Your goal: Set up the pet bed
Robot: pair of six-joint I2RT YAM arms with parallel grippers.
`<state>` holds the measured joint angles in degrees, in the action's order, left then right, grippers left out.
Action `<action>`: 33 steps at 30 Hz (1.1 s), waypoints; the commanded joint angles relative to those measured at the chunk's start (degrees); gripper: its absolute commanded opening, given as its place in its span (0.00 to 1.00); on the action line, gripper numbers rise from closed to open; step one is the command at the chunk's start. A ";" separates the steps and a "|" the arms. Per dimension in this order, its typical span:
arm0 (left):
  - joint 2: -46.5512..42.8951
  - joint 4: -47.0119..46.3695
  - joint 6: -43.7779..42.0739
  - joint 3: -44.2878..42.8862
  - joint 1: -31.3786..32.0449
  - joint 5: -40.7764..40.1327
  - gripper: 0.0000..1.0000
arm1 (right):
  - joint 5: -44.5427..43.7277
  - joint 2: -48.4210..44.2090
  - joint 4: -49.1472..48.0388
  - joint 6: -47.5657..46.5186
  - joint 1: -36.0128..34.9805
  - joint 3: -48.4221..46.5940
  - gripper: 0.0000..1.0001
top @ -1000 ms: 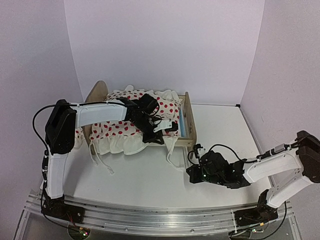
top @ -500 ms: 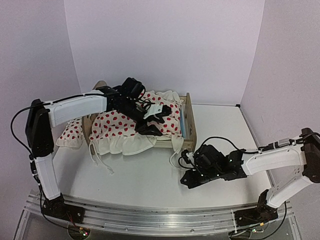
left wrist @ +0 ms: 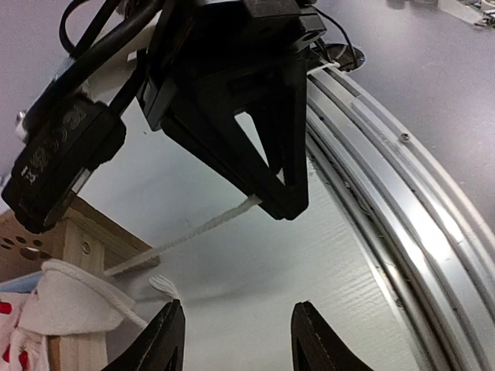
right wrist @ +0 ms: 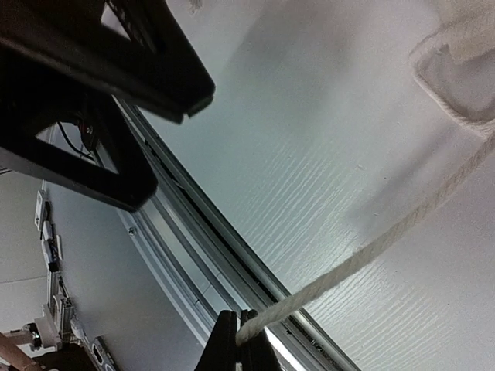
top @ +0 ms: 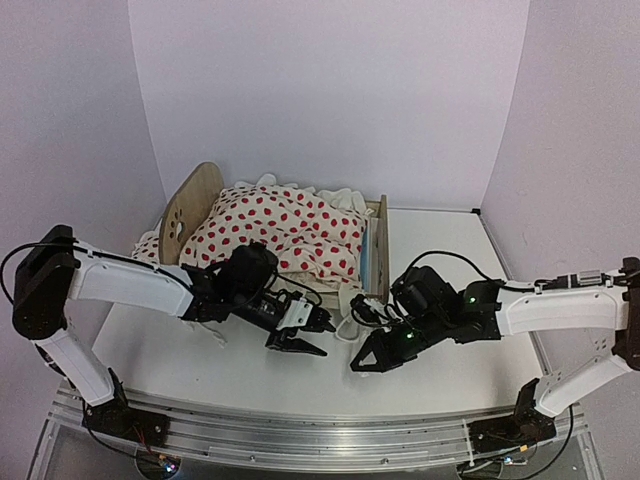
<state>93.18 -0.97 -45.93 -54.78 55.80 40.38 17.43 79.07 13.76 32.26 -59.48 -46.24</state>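
Note:
The pet bed (top: pixel 192 205), light wood with a rounded headboard on the left, stands at the back of the table. A red-dotted blanket (top: pixel 285 225) lies heaped over it, and a strip of blue mattress (top: pixel 369 258) shows by the footboard. My left gripper (top: pixel 300 341) (left wrist: pixel 237 340) is over the table in front of the bed, open and holding nothing. My right gripper (top: pixel 361 364) (right wrist: pixel 241 326) is just to its right, shut on a white cord (right wrist: pixel 371 249) (left wrist: pixel 203 227) that runs up to the blanket's edge by the bed's corner post (left wrist: pixel 77 241).
A small red-dotted pillow (top: pixel 148 244) peeks out behind the headboard at the left. The aluminium rail (top: pixel 320 425) runs along the near edge, close under both grippers. Purple walls close in the back and sides.
My left gripper let go of the blanket on the bed, moved out over the table in front and opened. My right gripper moved left toward it, still shut on the cord.

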 commanded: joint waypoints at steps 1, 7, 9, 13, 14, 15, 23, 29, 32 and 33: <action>1.26 -33.28 -0.74 8.23 2.98 -4.87 0.47 | 1.13 -0.52 0.24 9.33 2.05 -0.81 0.00; 8.01 -48.37 -6.81 11.05 8.73 -13.21 0.48 | 3.96 -1.00 -4.66 16.42 3.49 1.08 0.00; 10.52 -49.90 -5.57 10.36 8.77 -15.21 0.50 | 6.65 -1.42 -5.03 13.69 3.48 1.50 0.00; 13.49 -52.08 -5.11 8.31 8.71 -17.28 0.56 | 11.31 -1.15 -5.47 12.10 3.59 3.42 0.00; 14.29 -51.63 -5.41 7.79 8.69 -17.03 0.56 | 12.23 -0.81 -5.70 11.94 3.63 3.28 0.00; 15.24 -51.46 -5.52 7.26 8.67 -17.02 0.55 | 13.18 -0.56 -5.91 11.66 3.65 3.07 0.00; 17.88 -52.87 -7.67 5.93 8.82 -12.46 0.46 | 15.85 0.78 -6.76 9.59 4.01 1.56 0.00; 19.89 -52.62 -7.54 3.34 8.78 -11.24 0.22 | 16.97 1.03 -7.23 9.58 4.83 0.93 0.00; 20.49 -51.94 -6.59 2.69 8.79 -9.75 0.09 | 17.16 1.09 -7.69 9.82 5.41 0.61 0.00; 20.53 -51.93 -6.42 2.69 8.78 -9.54 0.03 | 17.26 1.06 -7.79 9.87 5.64 0.42 0.00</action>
<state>113.02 -51.27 -53.33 -49.79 64.55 28.35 30.39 79.99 7.72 42.89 -54.14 -43.25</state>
